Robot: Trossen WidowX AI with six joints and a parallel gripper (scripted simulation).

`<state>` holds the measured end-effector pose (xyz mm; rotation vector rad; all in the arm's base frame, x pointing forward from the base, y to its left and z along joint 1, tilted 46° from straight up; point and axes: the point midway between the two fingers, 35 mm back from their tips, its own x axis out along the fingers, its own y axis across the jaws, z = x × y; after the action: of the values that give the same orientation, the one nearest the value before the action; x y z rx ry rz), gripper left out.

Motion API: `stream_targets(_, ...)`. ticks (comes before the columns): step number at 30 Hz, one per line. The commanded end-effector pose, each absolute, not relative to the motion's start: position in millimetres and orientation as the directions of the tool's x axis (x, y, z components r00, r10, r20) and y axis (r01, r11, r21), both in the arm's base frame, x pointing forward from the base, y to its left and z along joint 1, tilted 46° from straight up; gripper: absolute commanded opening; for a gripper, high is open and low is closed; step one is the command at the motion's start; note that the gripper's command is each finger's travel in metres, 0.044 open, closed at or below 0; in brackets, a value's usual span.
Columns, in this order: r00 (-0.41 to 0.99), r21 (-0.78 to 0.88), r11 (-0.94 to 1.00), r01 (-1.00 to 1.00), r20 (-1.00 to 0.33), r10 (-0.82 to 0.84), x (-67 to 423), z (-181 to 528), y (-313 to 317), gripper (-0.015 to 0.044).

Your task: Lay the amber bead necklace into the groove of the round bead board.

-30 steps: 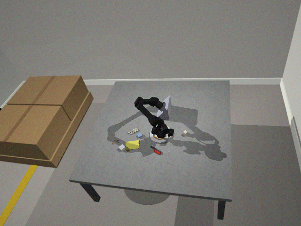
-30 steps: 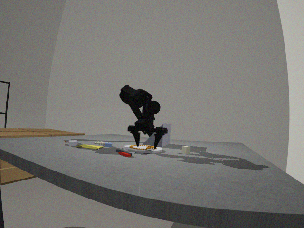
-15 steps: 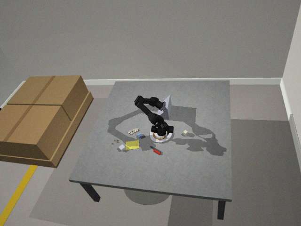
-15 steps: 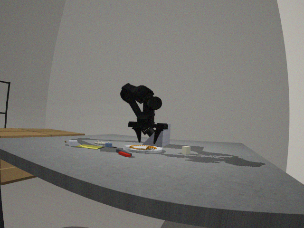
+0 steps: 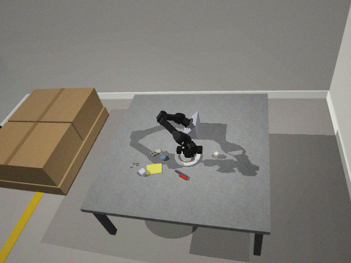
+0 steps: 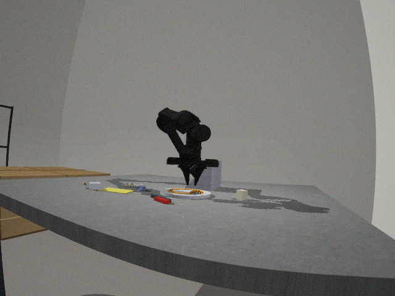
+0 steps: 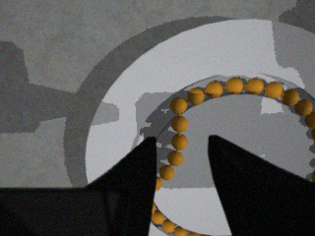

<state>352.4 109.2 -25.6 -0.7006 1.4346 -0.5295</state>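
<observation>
The round white bead board [image 5: 187,164] [image 6: 207,193] [image 7: 148,74] lies flat on the table. The amber bead necklace [image 5: 185,161] [image 6: 195,192] [image 7: 235,86] lies on it. In the wrist view its upper arc follows the groove. On the left, several beads run down inside the groove, off its dark curve. The lower left beads curve on, partly hidden by the left finger. My gripper [image 6: 191,184] [image 7: 181,145] is partly open and empty, pointing down. Its fingertips are a little above the board, on either side of the inward beads in the wrist view.
A red-handled tool [image 5: 182,176] [image 6: 162,200] lies in front of the board. A cream block [image 5: 216,154] [image 6: 241,195] is to the right. A blue block [image 5: 163,157] [image 6: 141,188], yellow sheet [image 5: 154,168] [image 6: 116,190] and white block [image 5: 141,171] are left. A lilac block [image 6: 215,178] stands behind.
</observation>
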Motion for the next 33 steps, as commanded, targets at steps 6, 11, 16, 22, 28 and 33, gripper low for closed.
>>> stream_targets(6, 0.082, -0.713, 0.697, -0.084, -0.702, -0.708, 353.3, -32.8, 102.0, 0.012)
stream_targets(11, 0.08, -0.713, 0.696, -0.085, -0.701, -0.709, 353.7, -38.3, 95.7, 0.012)
stream_targets(16, 0.078, -0.714, 0.695, -0.087, -0.7, -0.709, 353.8, -43.8, 89.4, 0.012)
stream_targets(22, 0.077, -0.714, 0.695, -0.088, -0.7, -0.71, 353.7, -46.4, 86.3, 0.012)
stream_targets(28, 0.077, -0.71, 0.699, -0.083, -0.704, -0.706, 353.9, -45.4, 88.7, 0.0067)
stream_targets(33, 0.077, -0.71, 0.699, -0.083, -0.704, -0.706, 353.9, -45.4, 88.7, 0.0)
